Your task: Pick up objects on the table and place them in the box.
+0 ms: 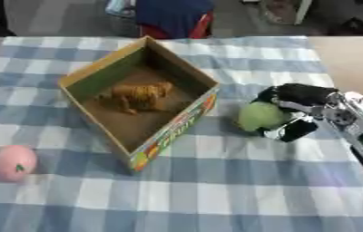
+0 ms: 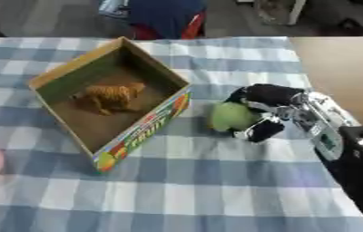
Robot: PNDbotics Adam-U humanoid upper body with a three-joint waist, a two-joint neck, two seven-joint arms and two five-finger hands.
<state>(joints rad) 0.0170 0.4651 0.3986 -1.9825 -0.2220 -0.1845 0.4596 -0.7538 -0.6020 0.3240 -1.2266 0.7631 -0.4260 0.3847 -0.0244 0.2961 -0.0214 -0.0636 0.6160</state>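
An open cardboard box [image 1: 181, 70] sits askew on the checked cloth, and an orange tiger toy [image 1: 139, 96] lies inside it. Just right of the box, my right hand [image 1: 300, 108] has its fingers and thumb curled around a green round object [image 1: 261, 116] at the level of the cloth. A pink egg-shaped object [image 1: 14, 162] with a small green mark rests near the left edge, apart from everything else. My left hand shows in neither view.
The blue-and-white checked cloth [image 1: 216, 190] covers the table. Bare wood [image 1: 355, 59] shows at the far right. A red and blue chair [image 1: 173, 18] stands beyond the far edge.
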